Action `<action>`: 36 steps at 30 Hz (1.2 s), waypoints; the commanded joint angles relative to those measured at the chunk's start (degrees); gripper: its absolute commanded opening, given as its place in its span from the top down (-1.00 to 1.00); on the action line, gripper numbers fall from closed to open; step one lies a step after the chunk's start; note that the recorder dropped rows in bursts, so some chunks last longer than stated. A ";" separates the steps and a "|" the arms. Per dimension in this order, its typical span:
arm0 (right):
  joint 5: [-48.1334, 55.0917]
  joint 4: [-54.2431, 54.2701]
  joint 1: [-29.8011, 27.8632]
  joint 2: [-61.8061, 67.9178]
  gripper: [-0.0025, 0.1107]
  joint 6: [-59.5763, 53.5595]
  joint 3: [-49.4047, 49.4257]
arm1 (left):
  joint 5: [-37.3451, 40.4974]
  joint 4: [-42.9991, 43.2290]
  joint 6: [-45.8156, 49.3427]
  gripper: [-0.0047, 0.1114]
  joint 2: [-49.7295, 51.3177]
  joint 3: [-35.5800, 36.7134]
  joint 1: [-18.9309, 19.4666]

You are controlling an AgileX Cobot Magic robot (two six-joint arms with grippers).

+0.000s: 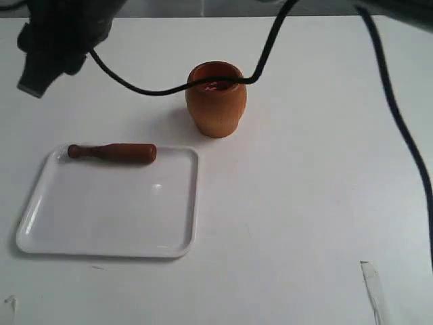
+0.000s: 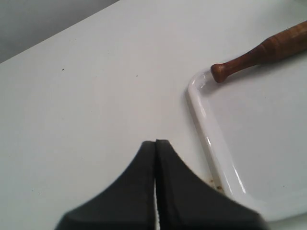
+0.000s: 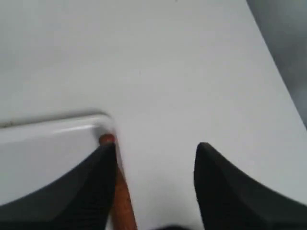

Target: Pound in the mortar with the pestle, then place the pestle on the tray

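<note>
While the left gripper (image 2: 155, 143) has its two black fingers pressed flat together with nothing between them, the right gripper (image 3: 156, 146) has its fingers about half open and closing, also on nothing. Under both lies a plain matte white table (image 1: 304, 203). Past its edge the wrist views show only blurred grey, too soft to tell what it is. Just ahead of the left gripper's tips, a little to one side, runs the rounded corner of the tray (image 2: 201, 120), glossy white with a low raised rim and a few small brown specks on the rim near the fingers. Further out from that gripper the pestle (image 2: 259, 52) lies on its side along the tray's far edge. It is reddish-brown wood with turned rings. Its narrow knobbed handle sits at the corner nearest the left arm (image 1: 57, 37) and its thick end points away. One end of it also shows close beside a finger in the right wrist view, with more of it showing between the two fingers. Beyond the pestle's thick end, off the tray and apart from it, the mortar (image 1: 215, 100) stands upright, orange-brown and bulging, with a black cable (image 1: 270, 40) hanging across its mouth.
</note>
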 commanded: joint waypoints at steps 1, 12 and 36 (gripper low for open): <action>-1.29 2.73 0.05 -4.10 0.46 0.63 0.00 | -0.17 -0.42 -0.47 0.92 -0.07 0.03 -0.44; -30.25 -4.73 -0.06 -24.44 0.96 9.86 33.01 | -0.17 -0.42 -0.47 0.92 -0.07 0.03 -0.44; -65.46 -2.23 0.05 -70.52 0.96 11.94 81.37 | -0.17 -0.42 -0.47 0.92 -0.07 0.03 -0.44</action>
